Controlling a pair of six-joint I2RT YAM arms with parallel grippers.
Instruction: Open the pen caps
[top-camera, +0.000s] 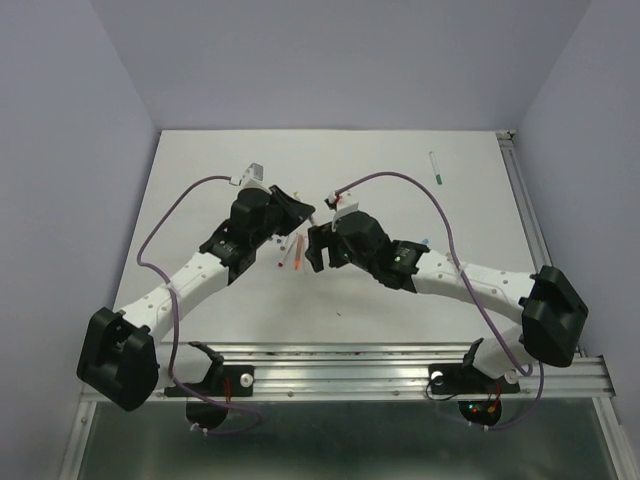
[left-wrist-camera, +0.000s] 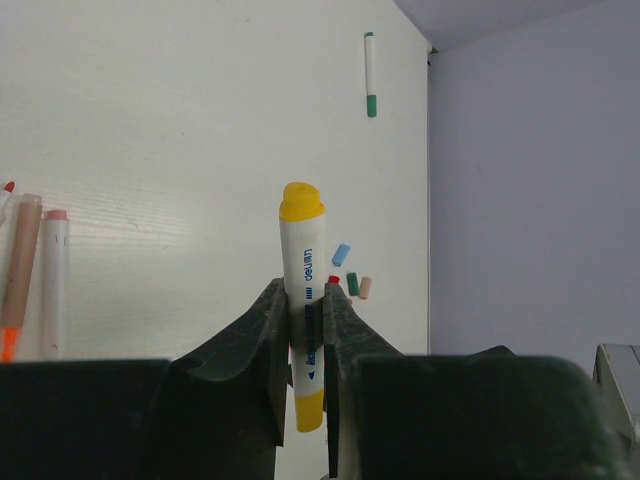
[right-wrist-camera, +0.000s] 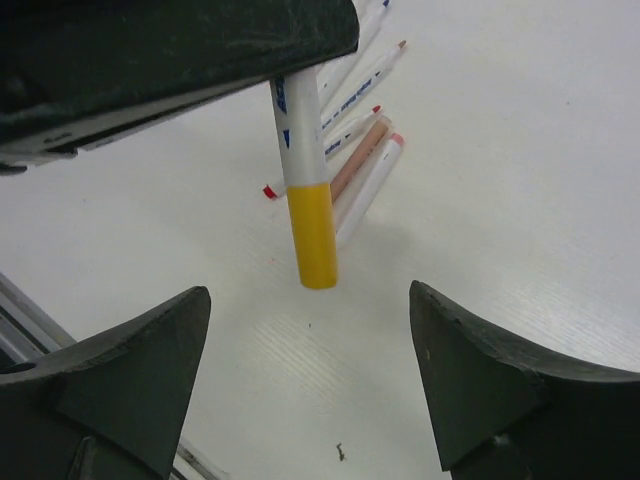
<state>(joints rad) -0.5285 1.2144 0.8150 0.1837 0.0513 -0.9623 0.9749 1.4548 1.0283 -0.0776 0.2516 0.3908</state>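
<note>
Left gripper (left-wrist-camera: 305, 292) is clamped on the white barrel of the yellow pen (left-wrist-camera: 300, 260), which crosses its fingers (left-wrist-camera: 272, 315) with a yellow end sticking out either side. Right gripper (right-wrist-camera: 308, 325) stands wide apart, holding nothing; the pen's long axis runs down toward the gap between its fingers. The yellow cap (right-wrist-camera: 312, 235), judged to be the longer yellow end, hangs just beyond that gap, centred and touching neither finger, so the right arm would have to advance along the axis before closing.
</note>
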